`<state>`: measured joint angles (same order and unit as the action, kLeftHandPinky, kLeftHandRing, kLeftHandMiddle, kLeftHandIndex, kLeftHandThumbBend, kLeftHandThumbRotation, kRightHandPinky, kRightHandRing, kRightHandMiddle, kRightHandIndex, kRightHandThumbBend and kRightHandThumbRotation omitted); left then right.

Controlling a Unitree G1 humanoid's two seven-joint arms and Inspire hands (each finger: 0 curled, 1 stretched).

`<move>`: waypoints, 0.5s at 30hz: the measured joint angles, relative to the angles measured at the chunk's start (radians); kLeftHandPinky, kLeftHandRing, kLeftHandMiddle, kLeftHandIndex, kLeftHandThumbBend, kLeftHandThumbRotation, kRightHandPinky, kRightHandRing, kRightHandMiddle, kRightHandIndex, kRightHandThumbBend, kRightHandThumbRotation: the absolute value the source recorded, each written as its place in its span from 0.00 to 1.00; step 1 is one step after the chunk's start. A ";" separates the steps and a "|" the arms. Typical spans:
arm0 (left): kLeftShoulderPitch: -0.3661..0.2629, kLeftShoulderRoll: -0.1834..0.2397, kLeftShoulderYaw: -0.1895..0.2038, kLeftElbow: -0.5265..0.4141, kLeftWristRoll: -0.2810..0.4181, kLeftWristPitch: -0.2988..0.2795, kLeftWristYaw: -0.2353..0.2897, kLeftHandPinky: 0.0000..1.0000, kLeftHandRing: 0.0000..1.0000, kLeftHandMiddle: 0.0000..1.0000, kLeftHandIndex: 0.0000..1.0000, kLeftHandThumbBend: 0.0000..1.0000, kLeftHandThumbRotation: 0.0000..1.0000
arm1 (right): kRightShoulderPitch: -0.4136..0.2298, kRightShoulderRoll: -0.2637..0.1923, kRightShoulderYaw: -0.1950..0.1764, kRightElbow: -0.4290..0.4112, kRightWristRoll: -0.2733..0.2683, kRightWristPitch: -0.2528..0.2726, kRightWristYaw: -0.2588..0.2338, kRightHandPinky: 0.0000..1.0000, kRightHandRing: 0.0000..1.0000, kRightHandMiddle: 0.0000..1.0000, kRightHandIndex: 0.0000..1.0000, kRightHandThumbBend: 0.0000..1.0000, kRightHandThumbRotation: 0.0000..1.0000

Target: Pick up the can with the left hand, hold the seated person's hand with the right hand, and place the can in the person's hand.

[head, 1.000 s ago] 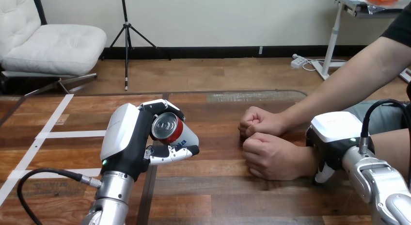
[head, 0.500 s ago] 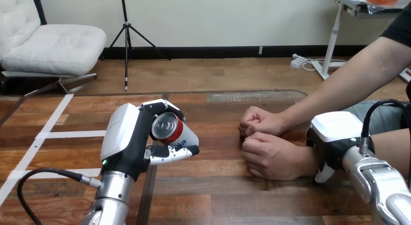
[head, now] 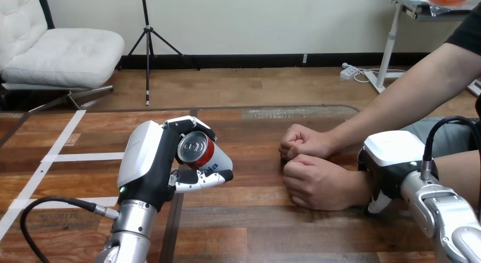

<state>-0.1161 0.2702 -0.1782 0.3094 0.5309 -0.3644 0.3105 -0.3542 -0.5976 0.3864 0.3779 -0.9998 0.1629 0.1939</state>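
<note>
The left hand [head: 148,164] is curled round the can [head: 198,151], thumb beneath and fingers over it. It holds the can tipped on its side above the table [head: 255,217], likely ready to carry it across. The can is red with a pale lower part and a silver lid facing the camera, well apart from the person's farther hand [head: 303,143] and the person's nearer hand [head: 319,182], both closed in fists and so not ready to receive it. The right hand [head: 391,158] sits against the nearer hand's wrist, presumably to steady it, though whether it grips cannot be told.
</note>
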 measured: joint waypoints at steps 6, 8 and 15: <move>0.000 0.000 0.000 0.000 0.000 0.000 0.000 0.33 0.40 0.48 0.50 0.68 0.00 | 0.001 0.000 0.000 0.000 0.009 0.000 -0.002 0.21 0.31 0.41 0.53 0.69 0.00; 0.000 0.000 0.000 0.000 0.000 0.000 0.000 0.33 0.40 0.48 0.50 0.68 0.00 | 0.001 -0.001 0.000 0.000 0.010 0.000 -0.002 0.21 0.31 0.42 0.53 0.70 0.00; 0.000 0.000 0.000 0.000 0.000 0.000 0.000 0.33 0.40 0.48 0.50 0.68 0.00 | 0.007 -0.002 -0.004 -0.012 0.015 0.004 -0.003 0.20 0.29 0.41 0.53 0.74 0.00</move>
<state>-0.1165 0.2702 -0.1782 0.3094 0.5307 -0.3644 0.3105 -0.3475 -0.5994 0.3822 0.3663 -0.9853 0.1670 0.1907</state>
